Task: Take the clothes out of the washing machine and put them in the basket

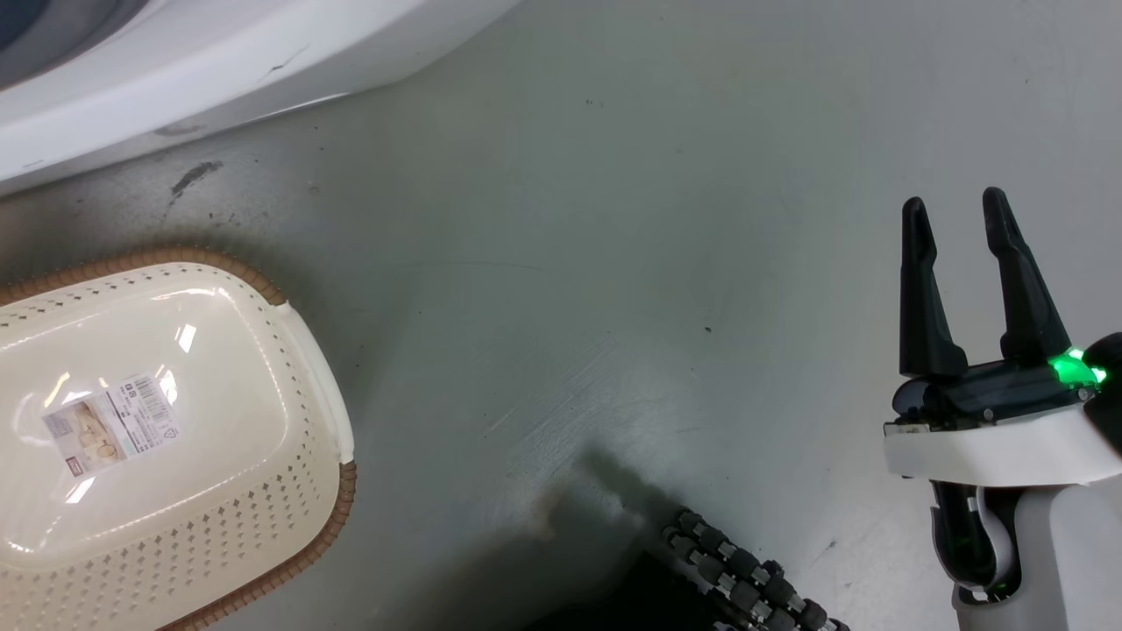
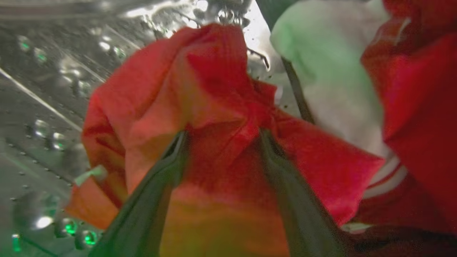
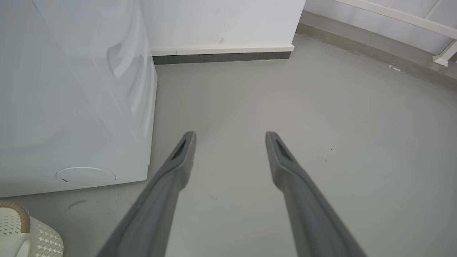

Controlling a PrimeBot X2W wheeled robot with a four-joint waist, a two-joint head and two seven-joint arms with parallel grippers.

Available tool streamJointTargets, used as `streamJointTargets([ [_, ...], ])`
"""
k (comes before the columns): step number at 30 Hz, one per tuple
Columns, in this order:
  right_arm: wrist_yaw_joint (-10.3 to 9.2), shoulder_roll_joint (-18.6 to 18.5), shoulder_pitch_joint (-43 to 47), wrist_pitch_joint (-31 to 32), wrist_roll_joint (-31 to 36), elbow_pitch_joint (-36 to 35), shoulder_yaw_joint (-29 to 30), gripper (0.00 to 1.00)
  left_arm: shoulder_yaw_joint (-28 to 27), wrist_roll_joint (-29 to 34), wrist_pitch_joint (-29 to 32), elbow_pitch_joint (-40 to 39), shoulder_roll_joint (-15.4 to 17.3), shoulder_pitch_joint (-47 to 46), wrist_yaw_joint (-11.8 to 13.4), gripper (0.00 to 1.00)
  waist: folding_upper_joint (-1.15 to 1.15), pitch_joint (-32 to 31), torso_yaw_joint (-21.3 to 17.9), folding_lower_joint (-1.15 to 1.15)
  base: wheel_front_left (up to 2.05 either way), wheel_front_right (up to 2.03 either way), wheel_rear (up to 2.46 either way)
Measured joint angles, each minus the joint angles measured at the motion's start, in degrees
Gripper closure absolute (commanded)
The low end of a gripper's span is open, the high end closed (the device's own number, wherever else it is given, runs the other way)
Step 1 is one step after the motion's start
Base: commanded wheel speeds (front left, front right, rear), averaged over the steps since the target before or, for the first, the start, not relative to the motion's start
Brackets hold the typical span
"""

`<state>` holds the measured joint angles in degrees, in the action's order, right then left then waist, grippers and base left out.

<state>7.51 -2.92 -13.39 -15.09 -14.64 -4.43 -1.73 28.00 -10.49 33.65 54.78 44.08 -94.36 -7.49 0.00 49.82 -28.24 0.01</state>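
Left gripper [image 2: 223,137]: I read its fingers as spread wide, astride a raised fold of a red garment [image 2: 214,78] inside the steel drum [image 2: 46,89] of the washing machine [image 1: 219,70]. Fabric fills the gap, but the jaws are not closed on it. Right gripper [image 1: 954,202]: fingers apart, holding nothing, hanging over the floor [image 1: 614,263] well to the right of the basket [image 1: 337,412].

Step in hand, as I judge it: securing the first grasp. I should press a little deeper so the fold sits well down the fingers, then close fully before any withdrawal; a pinch at the tips on thin cloth is likely to slip. I would draw out slowly, since a second red piece with white striped trim [image 2: 385,178] and a whitish cloth [image 2: 332,71] lie against this garment at its right and could be dragged out onto the floor.

Condition of items: the red garment is soft, crumpled and bunched to a peak, with no damage visible. The basket stands on the floor near the machine's front, at my left. Its label sticker [image 1: 110,429] is in plain sight on the bottom, and no clothes are in it.
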Motion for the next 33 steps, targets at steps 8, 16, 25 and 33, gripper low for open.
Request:
streamJointTargets([
  [8,0.01,0.0,0.5,0.0,0.1,-0.9,-0.2,0.00,2.6,-3.1,0.1,3.0,-1.1,-2.5,0.0,1.00,0.00,1.0,0.6,-0.01,0.00,0.00,0.00],
  [16,0.01,0.0,-0.4,0.0,0.4,-0.5,-0.6,0.00,6.7,-7.0,-2.8,2.8,0.2,-3.4,0.0,1.00,0.00,1.1,1.0,0.00,0.00,0.00,0.00],
  [25,0.00,0.0,-2.8,0.0,1.5,-0.2,-0.7,0.00,6.9,-9.7,-12.9,4.1,1.7,-3.6,0.0,1.00,0.00,-1.3,0.6,-0.01,0.00,0.00,0.00],
  [33,0.00,0.0,-3.6,0.0,4.9,0.6,1.7,0.00,6.3,-12.8,-25.3,7.4,-3.1,4.8,0.4,1.00,0.00,-5.9,3.6,-0.01,0.00,0.00,0.00],
])
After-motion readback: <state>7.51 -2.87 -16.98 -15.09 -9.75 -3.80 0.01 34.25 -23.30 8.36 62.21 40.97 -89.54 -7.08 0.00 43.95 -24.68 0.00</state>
